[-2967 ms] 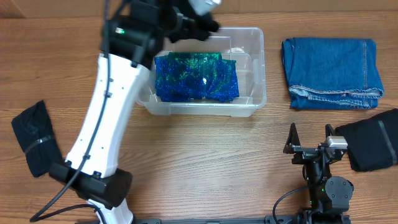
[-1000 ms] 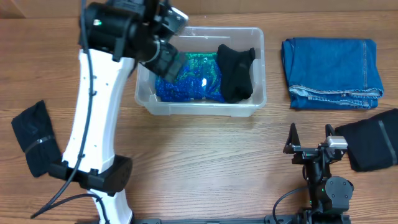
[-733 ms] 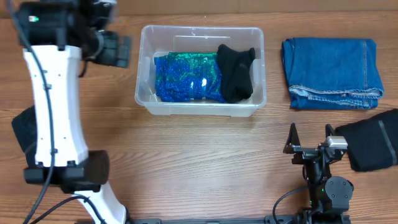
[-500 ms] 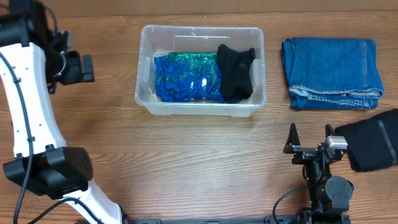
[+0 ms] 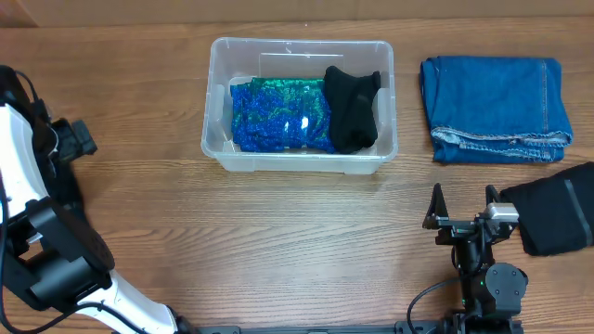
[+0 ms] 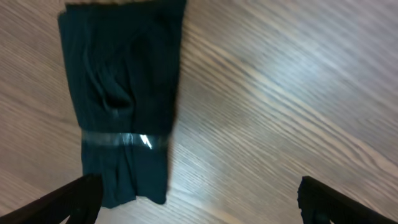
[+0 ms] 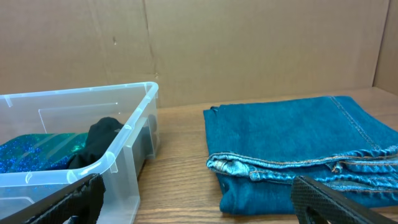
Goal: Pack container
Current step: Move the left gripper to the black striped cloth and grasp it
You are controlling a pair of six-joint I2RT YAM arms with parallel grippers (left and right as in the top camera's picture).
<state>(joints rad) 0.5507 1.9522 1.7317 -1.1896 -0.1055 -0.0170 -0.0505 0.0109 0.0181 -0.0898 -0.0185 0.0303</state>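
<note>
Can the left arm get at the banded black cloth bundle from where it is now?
Probably yes: the left gripper hangs open over the black bundle, which lies uncovered, a little off-centre, with nothing between them.

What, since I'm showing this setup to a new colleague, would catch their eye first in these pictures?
The clear container at the top centre of the overhead view stands out, holding sparkly blue-green fabric with a black garment at its right end. To its right, apart from it, lies folded denim. The left wrist view shows a black banded cloth lying flat.
</note>
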